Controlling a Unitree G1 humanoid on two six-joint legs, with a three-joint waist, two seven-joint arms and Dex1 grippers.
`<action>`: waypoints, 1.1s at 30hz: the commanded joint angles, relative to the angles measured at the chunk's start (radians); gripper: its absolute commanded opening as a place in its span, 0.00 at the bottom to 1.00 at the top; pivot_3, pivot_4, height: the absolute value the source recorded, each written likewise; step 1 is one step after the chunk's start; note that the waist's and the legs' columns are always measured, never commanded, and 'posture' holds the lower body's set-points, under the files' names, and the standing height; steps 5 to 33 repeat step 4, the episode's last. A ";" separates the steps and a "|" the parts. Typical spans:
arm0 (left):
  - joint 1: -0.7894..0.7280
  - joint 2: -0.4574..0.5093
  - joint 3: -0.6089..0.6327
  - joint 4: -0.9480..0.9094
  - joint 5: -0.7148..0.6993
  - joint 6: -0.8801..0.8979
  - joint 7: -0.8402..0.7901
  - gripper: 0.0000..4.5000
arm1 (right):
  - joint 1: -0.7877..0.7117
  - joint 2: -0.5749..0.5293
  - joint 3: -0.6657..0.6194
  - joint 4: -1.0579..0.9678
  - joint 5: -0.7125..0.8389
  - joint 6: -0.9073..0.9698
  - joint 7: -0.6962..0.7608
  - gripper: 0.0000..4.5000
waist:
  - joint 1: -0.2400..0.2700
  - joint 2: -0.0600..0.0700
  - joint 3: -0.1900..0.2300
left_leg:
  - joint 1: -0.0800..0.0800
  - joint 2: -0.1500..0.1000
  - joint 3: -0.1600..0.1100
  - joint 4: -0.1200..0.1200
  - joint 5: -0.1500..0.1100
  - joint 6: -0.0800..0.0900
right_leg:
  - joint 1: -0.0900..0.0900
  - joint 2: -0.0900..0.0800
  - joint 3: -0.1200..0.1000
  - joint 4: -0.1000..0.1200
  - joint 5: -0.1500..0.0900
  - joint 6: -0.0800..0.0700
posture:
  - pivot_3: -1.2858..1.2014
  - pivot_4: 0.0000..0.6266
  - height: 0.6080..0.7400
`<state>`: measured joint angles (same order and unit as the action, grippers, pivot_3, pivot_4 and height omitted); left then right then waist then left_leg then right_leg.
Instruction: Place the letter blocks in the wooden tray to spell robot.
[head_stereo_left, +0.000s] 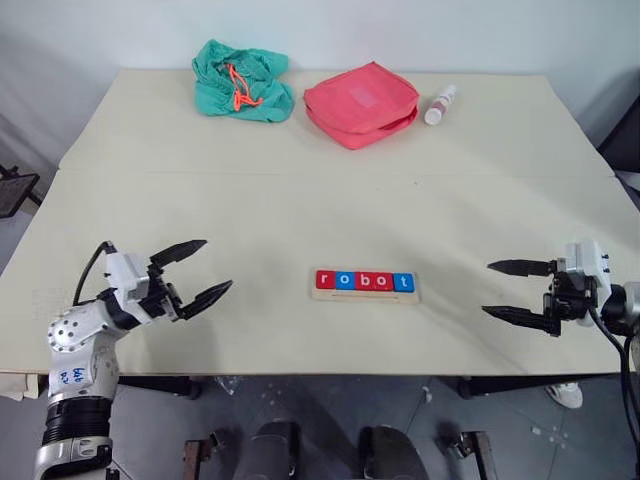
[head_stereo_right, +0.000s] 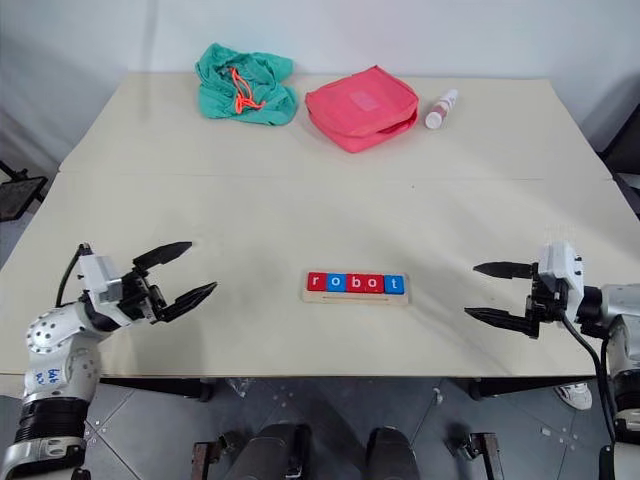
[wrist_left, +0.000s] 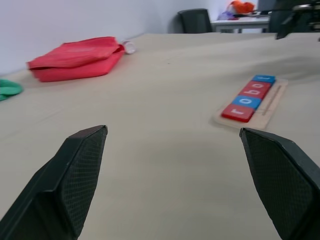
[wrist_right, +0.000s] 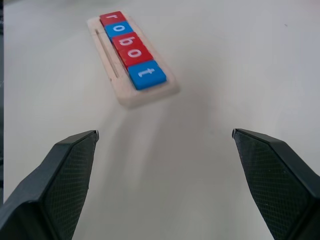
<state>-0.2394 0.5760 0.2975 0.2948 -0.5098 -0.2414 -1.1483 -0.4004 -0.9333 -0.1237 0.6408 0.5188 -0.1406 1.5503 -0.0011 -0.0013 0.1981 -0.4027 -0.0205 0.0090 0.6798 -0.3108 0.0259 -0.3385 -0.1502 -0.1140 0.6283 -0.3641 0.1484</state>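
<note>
5 letter blocks (head_stereo_left: 363, 281) sit side by side in the wooden tray (head_stereo_left: 365, 296) at lower centre of the head view, reading r, o, b, o, t from left to right. The tiles alternate red, blue, red, red, blue, each with 1 white lowercase letter, and they look like small, stiff, light squares with smooth faces that could slip. A pinch across 2 opposite edges of a tile seems the safest hold, since neighbours touch and leave little room between them. The tray is a narrow strip of pale wood with a shallow groove along its near side; it looks rigid and light enough to slide if nudged.

The left gripper (head_stereo_left: 194, 272) hovers over bare table (head_stereo_left: 300, 200) at lower left, fingers spread wide and holding nothing. The right gripper (head_stereo_left: 512, 291) hovers at lower right, also spread wide and empty. Both stand well apart from the tray.

By the look of the row, the word appears complete.

Along the far edge lie a green cloth (head_stereo_left: 241, 80), a red pouch (head_stereo_left: 361, 103) and a small bottle (head_stereo_left: 440, 104).
</note>
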 joint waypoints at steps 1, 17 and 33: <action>-0.023 0.010 0.024 0.024 -0.018 -0.024 -0.020 1.00 | -0.062 -0.048 0.016 0.067 0.047 -0.053 0.064 0.99 | -0.001 0.000 0.000 | 0.000 0.000 0.000 0.000 0.000 0.000 | 0.000 0.000 0.000 0.000 0.000 0.000 | 0.52 0.24 1.00; -0.032 0.005 0.023 0.034 -0.029 -0.052 -0.067 1.00 | -0.094 -0.061 0.053 0.114 0.063 -0.065 0.064 0.99 | -0.001 0.000 0.000 | 0.000 0.000 0.000 0.000 0.000 0.000 | 0.000 0.000 0.000 0.000 0.000 0.000 | 0.52 0.24 1.00; -0.032 0.005 0.023 0.034 -0.029 -0.052 -0.067 1.00 | -0.094 -0.061 0.053 0.114 0.063 -0.065 0.064 0.99 | -0.001 0.000 0.000 | 0.000 0.000 0.000 0.000 0.000 0.000 | 0.000 0.000 0.000 0.000 0.000 0.000 | 0.52 0.24 1.00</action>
